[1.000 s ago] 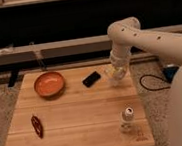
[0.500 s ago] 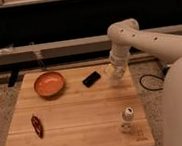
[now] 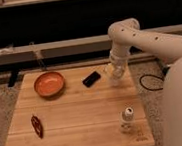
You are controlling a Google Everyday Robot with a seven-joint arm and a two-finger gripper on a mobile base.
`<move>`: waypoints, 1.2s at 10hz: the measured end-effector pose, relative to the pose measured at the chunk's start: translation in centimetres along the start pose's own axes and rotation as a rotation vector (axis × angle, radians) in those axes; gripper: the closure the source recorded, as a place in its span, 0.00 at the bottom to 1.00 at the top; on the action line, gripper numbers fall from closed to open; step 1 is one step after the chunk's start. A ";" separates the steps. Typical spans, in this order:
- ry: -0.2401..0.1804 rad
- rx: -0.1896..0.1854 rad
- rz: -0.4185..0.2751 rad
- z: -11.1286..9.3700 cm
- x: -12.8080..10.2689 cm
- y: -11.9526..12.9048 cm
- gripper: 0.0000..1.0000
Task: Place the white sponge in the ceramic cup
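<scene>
**Sponge unconfirmed at the gripper – spread or pinching unclear**

Camera view: the gripper (image 3: 116, 72) hangs well above the right rear of the worktop (image 3: 82, 134), just right of the black object (image 3: 91, 79). Cannot tell whether it is spread or pinching. Nor can I tell whether a cream patch (image 3: 114, 76) at its tip is the white sponge, so whether the sponge lies directly below the gripper is unclear. No ceramic cup can be made out – only a small white bottle (image 3: 127, 115) near the front edge and an orange bowl (image 3: 49, 84) at left rear.
</scene>
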State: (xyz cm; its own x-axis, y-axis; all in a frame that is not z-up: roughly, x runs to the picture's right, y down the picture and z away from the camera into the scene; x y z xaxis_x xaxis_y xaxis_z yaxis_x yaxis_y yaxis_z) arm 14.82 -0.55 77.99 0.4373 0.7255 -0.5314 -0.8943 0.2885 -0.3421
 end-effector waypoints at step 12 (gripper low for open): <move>-0.074 -0.040 -0.043 4.2 -4.7 -2.2 1.00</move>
State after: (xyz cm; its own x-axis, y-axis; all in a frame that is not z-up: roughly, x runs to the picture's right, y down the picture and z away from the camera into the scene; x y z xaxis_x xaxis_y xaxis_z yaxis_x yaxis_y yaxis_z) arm 14.30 -2.00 84.50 0.4660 0.7574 -0.4574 -0.8695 0.2963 -0.3953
